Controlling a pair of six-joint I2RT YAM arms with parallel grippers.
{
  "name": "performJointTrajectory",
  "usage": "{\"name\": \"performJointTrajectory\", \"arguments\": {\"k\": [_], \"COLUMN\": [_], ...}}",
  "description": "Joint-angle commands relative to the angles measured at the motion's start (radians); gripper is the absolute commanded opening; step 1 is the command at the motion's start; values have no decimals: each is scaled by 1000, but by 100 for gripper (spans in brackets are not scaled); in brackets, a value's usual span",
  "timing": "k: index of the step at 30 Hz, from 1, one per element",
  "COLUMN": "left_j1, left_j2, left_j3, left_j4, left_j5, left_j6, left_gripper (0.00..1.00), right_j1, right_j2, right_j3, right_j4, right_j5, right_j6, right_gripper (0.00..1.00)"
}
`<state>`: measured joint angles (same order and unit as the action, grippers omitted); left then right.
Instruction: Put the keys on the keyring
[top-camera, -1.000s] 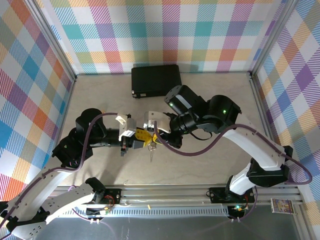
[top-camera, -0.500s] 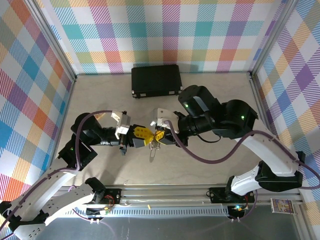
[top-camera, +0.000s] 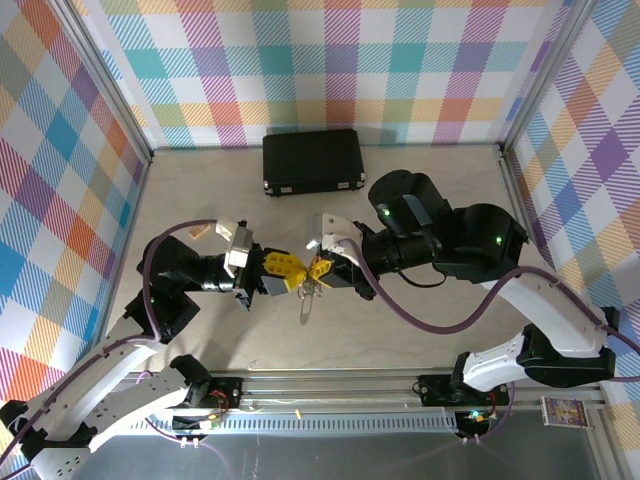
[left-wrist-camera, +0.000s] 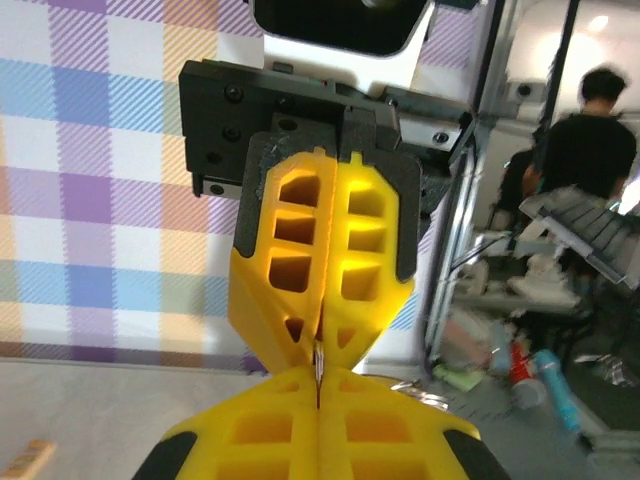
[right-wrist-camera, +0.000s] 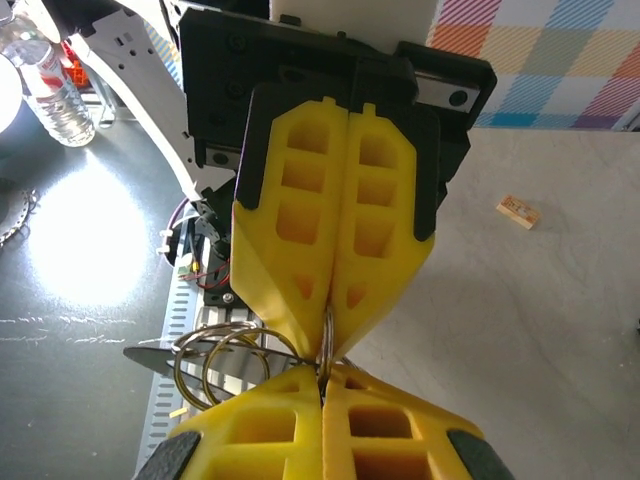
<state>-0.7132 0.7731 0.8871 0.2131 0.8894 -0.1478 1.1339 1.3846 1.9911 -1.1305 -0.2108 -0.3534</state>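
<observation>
Both my left gripper (left-wrist-camera: 318, 400) and right gripper (right-wrist-camera: 322, 395) were pinched shut, tip to tip, on the thin keyring (right-wrist-camera: 215, 362), keys (top-camera: 306, 305) dangling just below; I judged it light, stiff, slippery, best gripped across its wire.

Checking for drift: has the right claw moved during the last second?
Yes. The right claw shifted slightly right: its white mount was below the black case's middle, now below its right half.
</observation>
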Motion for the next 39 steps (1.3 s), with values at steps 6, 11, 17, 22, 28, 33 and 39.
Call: {"name": "performJointTrajectory", "arguments": {"k": [6, 11, 17, 22, 28, 33, 39], "left_j1": [-8, -9, -8, -9, -9, -9, -9], "left_j2": [33, 56, 60, 45, 14, 21, 24], "left_j3": [192, 219, 212, 199, 132, 63, 21], "left_j4": [-555, -621, -630, -572, -287, -3, 134], "left_j5": [-90, -106, -111, -105, -48, 4, 26], "left_j6": [395, 454, 467, 431, 236, 32, -72], "left_gripper": [16, 16, 5, 0, 0, 0, 0], "right_j1": [8, 12, 13, 17, 17, 18, 17], "right_j2": [74, 103, 114, 117, 94, 49, 7], "right_j3": [94, 133, 137, 141, 127, 76, 38], "right_j4": [-141, -169, -172, -178, -154, -93, -47], "right_j5": [40, 36, 19, 20, 31, 17, 8], "right_j6": [-45, -58, -61, -56, -38, -18, -12], "right_gripper": [0, 0, 0, 0, 11, 18, 13]}}
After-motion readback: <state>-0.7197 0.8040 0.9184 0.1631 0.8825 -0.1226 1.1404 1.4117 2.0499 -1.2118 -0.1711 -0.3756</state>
